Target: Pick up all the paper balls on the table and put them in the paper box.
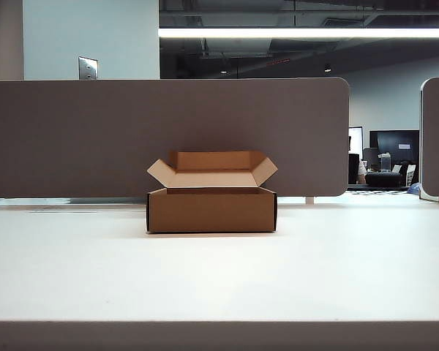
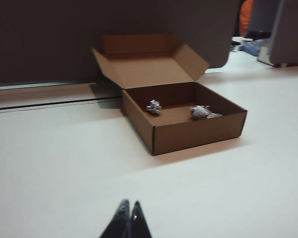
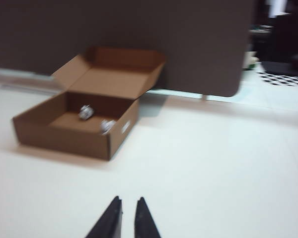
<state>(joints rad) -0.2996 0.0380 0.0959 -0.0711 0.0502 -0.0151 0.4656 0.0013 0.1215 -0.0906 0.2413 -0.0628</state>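
Note:
The brown paper box point(image 1: 212, 210) stands open on the table point(image 1: 219, 285), its flaps raised at the back. In the left wrist view two paper balls point(image 2: 154, 106) point(image 2: 200, 112) lie inside the paper box point(image 2: 198, 134). The right wrist view shows the same box point(image 3: 64, 136) with two balls point(image 3: 85, 112) point(image 3: 107, 126) on its floor. My left gripper point(image 2: 129, 203) hovers over bare tabletop well short of the box, tips pressed together and holding nothing. My right gripper point(image 3: 128, 200) is also back from the box, with a narrow empty gap between its fingers. Neither arm shows in the exterior view.
A grey-brown partition panel point(image 1: 132, 131) stands right behind the box along the table's far edge. A second panel point(image 1: 437, 139) stands at the far right. The table's front edge point(image 1: 219, 322) runs across the exterior view.

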